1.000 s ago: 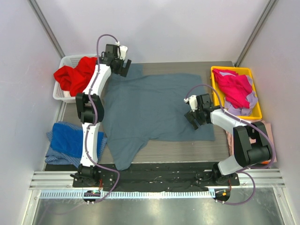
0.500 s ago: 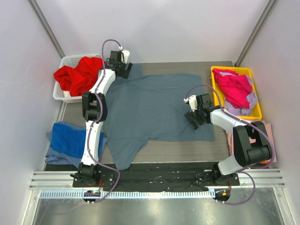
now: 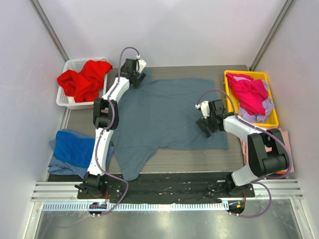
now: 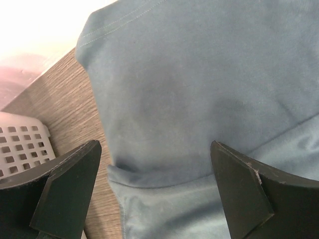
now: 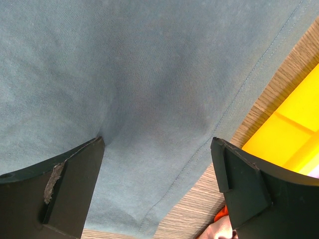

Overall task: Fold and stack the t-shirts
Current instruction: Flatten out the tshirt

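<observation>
A large slate blue-grey t-shirt (image 3: 164,117) lies spread flat on the wooden table. My left gripper (image 3: 137,75) hangs open over its far left corner, where a sleeve fold (image 4: 164,174) shows between the black fingers (image 4: 65,184). Over the shirt's right edge, my right gripper (image 3: 205,124) stands open with cloth (image 5: 149,99) and its stitched hem under the jaws. A red t-shirt (image 3: 82,79) fills the white basket (image 3: 67,102). Magenta cloth (image 3: 249,94) lies in the yellow bin (image 3: 271,119). A royal blue t-shirt (image 3: 72,149) sits at the left.
The white basket's wall (image 4: 20,144) lies just left of my left gripper. The yellow bin's side (image 5: 289,134) stands close to the right of my right gripper. A pale pink cloth (image 3: 286,142) lies by the right arm's base.
My left gripper has swung right along the far edge, from beside the basket to over the shirt's far left corner. The right arm has stayed put.
</observation>
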`<state>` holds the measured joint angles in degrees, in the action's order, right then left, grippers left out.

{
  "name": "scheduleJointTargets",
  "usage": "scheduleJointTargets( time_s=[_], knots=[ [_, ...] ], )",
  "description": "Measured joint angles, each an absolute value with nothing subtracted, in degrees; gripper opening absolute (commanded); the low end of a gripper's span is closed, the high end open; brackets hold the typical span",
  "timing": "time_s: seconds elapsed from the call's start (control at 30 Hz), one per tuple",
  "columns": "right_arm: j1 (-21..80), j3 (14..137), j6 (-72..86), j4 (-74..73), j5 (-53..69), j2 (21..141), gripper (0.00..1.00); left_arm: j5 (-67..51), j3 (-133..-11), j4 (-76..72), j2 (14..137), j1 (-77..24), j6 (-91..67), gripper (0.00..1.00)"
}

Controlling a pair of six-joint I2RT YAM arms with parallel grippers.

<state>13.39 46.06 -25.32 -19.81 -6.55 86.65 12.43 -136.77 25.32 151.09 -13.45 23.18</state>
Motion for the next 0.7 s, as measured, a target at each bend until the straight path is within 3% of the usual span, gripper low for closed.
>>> scheduleJointTargets(
  time_s=[0.7],
  knots=[
    [13.4,46.5,-25.3,-19.8,-7.9,84.8,1.00,24.2,-144.8,11.7,160.5,-15.9,44.4,1.00]
  ],
)
